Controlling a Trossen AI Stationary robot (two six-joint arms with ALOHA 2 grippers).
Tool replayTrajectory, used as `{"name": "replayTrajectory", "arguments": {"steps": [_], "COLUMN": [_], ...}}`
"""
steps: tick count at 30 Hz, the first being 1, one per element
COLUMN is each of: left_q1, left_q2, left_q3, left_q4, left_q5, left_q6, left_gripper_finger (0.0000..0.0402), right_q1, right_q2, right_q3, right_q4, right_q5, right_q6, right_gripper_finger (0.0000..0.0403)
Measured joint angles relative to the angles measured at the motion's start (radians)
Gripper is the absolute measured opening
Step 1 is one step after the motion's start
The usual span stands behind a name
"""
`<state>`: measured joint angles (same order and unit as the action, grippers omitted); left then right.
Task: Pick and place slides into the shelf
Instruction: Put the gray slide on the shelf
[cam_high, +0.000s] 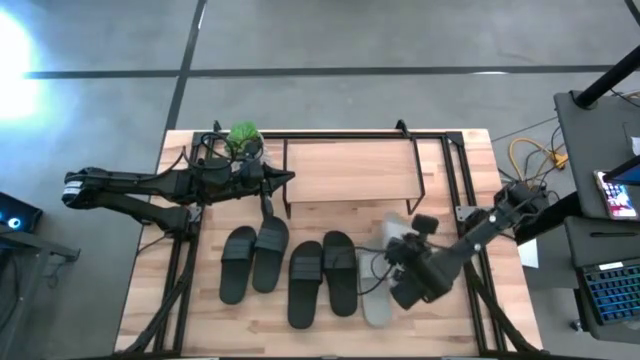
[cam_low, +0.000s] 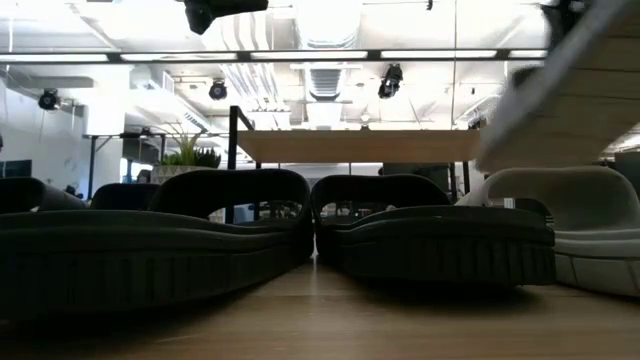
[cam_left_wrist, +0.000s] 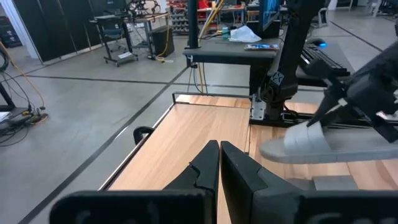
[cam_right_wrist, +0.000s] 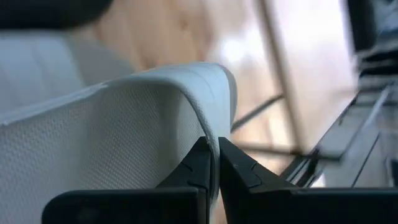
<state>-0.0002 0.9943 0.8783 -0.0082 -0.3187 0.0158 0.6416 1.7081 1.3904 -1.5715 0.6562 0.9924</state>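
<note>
High view | right gripper (cam_high: 398, 262) clamped on grey slide (cam_high: 392, 232) strap | slide tilted, lengthwise toward shelf (cam_high: 350, 170)

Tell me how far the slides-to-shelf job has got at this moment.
Nothing looks placed yet: the shelf top is bare. In hand: the right gripper is shut on the strap of a light grey slide, lifted and tilted off the table. Left to do: four black slides and the other grey slide lie in front of the shelf. The left gripper waits shut over the shelf.
</note>
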Motion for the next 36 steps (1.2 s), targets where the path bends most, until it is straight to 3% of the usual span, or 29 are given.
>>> {"name": "replayTrajectory", "arguments": {"steps": [12,14,20,24,31,36], "left_q1": [0.000,0.000,0.000,0.000,0.000,0.000], "left_q2": [-0.010,-0.014,-0.021,-0.023,-0.022,-0.021], "left_q3": [-0.001,0.003,0.013,0.013,0.013,0.013], "left_q4": [0.001,-0.001,0.000,0.000,0.000,0.000], "left_q5": [-0.004,-0.004,-0.004,-0.005,-0.005,-0.005], "left_q6": [-0.002,-0.003,-0.003,-0.003,-0.003,-0.003], "left_gripper_finger": [0.0000,0.0000,0.0000,0.0000,0.0000,0.0000], "right_q1": [-0.116,-0.166,-0.356,-0.464,-0.491,-0.526], "right_q2": [-0.070,-0.081,-0.160,-0.205,-0.234,-0.234], "right_q3": [0.269,0.277,0.207,0.153,0.051,-0.035], "right_q4": [0.001,0.003,-0.001,-0.001,0.037,0.202], "right_q5": [0.338,0.355,0.463,0.474,0.494,0.498], "right_q6": [-0.345,-0.418,-0.544,-0.636,-0.662,-0.834], "right_gripper_finger": [0.0009,0.0010,0.0010,0.0010,0.0011,0.0011]}}
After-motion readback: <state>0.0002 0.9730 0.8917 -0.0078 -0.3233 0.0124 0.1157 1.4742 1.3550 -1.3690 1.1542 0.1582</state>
